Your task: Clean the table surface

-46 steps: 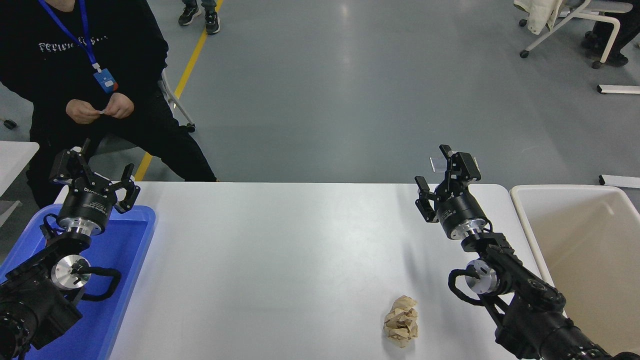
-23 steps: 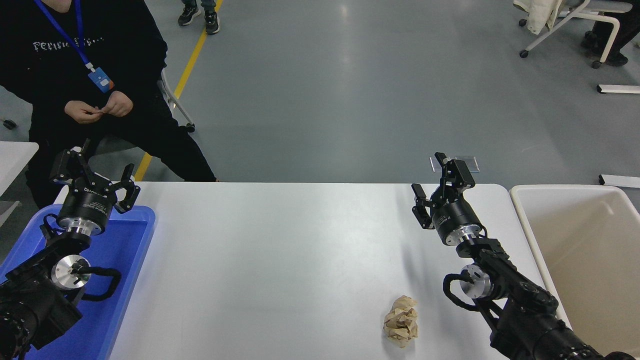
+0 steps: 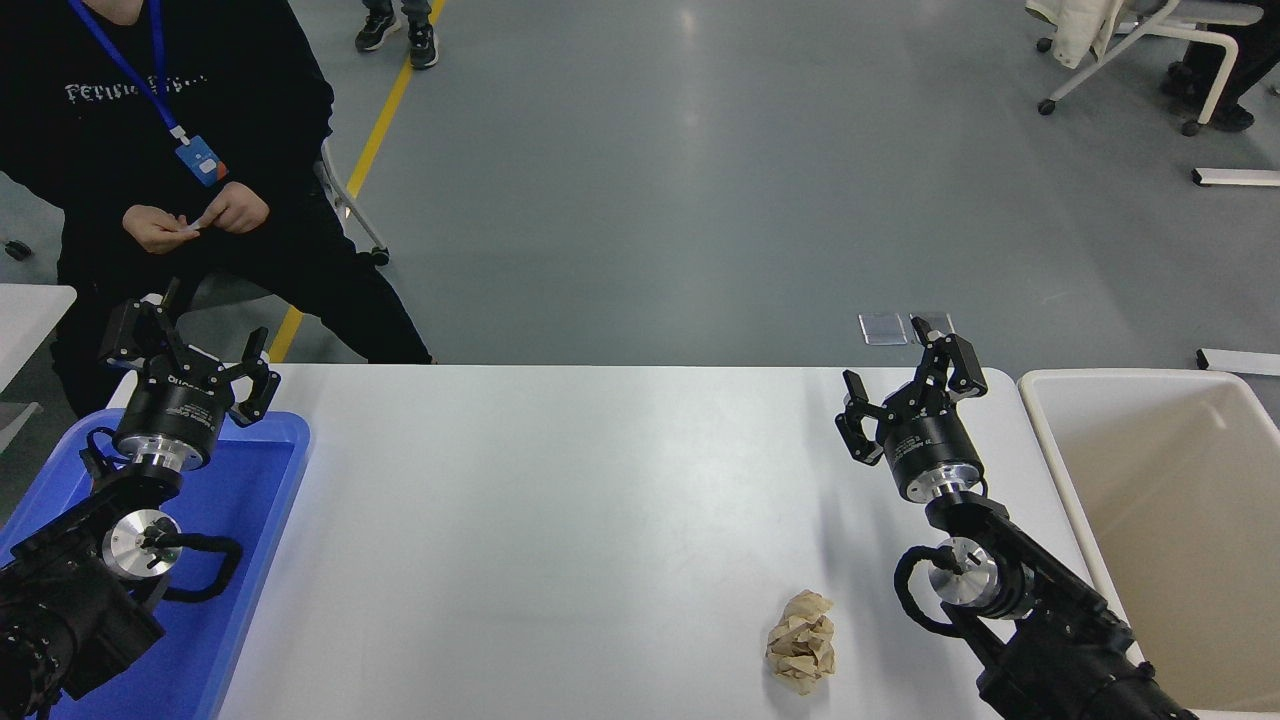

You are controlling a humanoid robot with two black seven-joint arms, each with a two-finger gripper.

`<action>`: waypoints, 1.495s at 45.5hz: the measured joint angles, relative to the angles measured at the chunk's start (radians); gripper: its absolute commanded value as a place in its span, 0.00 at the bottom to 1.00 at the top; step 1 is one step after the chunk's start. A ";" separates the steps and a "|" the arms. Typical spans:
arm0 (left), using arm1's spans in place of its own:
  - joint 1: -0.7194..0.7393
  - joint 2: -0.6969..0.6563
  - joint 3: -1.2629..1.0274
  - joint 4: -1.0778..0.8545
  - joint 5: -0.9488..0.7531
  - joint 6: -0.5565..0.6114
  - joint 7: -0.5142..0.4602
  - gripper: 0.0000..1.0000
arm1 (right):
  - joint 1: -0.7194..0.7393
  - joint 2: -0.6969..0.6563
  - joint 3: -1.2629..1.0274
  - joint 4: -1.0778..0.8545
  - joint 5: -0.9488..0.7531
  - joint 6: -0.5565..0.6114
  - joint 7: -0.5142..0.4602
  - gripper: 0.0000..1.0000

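Note:
The table surface [image 3: 560, 520] is a wide matte white top. A crumpled beige paper wad [image 3: 802, 655] lies on it near the front right. My right gripper [image 3: 910, 385] is open and empty above the table's far right part, well behind the wad. My left gripper [image 3: 190, 350] is open and empty, parked over the far end of the blue tray [image 3: 250, 520] at the lower left.
A beige plastic tub [image 3: 1160, 520] stands at the table's right edge. A person in black sits at the far left, hands [image 3: 190, 220] together off the table. A smaller white table [image 3: 30, 310] is at the left edge.
My right gripper has drawn back toward me and lowered slightly, turning its wrist. The left arm and the paper wad have not moved.

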 measured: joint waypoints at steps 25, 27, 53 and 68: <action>0.000 0.000 0.000 0.000 0.000 0.000 0.000 1.00 | 0.076 -0.496 -0.534 0.371 -0.334 -0.126 -0.105 1.00; 0.000 0.000 0.000 0.000 0.001 0.000 0.000 1.00 | 0.099 -0.544 -0.601 0.410 -0.380 -0.130 -0.127 1.00; 0.000 0.000 0.000 0.000 0.001 0.000 0.000 1.00 | 0.301 -0.776 -1.033 0.802 -0.524 -0.115 -0.528 1.00; 0.000 0.000 0.000 0.000 0.001 0.000 0.000 1.00 | 0.318 -0.675 -1.080 0.810 -0.436 -0.115 -0.665 1.00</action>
